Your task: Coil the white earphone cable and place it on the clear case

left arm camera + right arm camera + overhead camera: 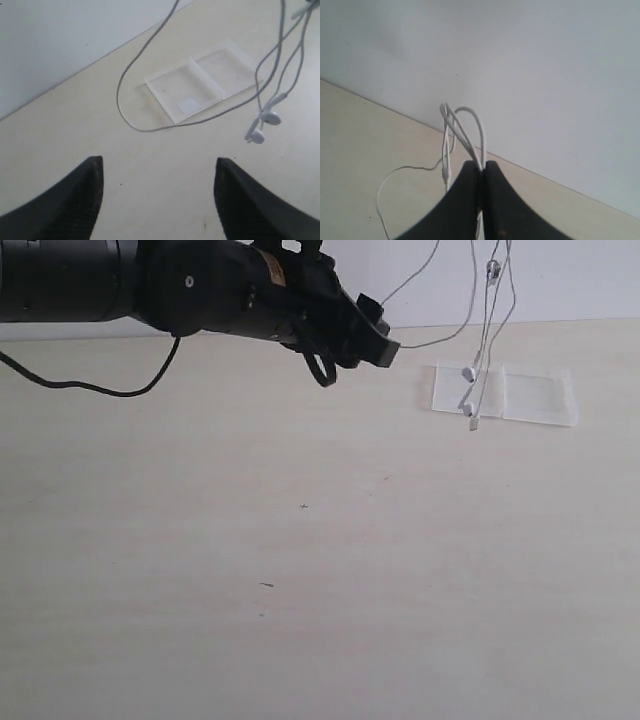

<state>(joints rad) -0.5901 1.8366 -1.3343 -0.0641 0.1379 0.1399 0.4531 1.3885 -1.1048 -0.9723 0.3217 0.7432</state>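
From my remote station: the right jaws, pressed shut, pinch the white earphone cable (pixel 464 131). In the right wrist view several of its loops stand up out of the pinch against the pale wall (pixel 545 75). The cable hangs in long strands that leave the top of the exterior view, where the right jaws themselves are out of frame. Lower down, its two earbuds (pixel 467 390) and the small plug end (pixel 473 424) dangle over the left half of the clear case (pixel 540 398). I cannot tell whether they touch the plastic. The case lies flat on the tabletop (pixel 300 570) near the wall, both square halves side by side and nothing resting fully on it. The left arm (pixel 200 285) reaches in from the upper left of the exterior view. The left jaws are spread wide and hold nothing, poised above the tabletop just left of the case. One loose strand of the cable sweeps in a curve between them and the case. In the left wrist view the two dark fingertips (pixel 75 200) frame bare tabletop, with the case and the paired earbuds beyond them. A thick black robot cable (pixel 90 388) droops below the left arm.
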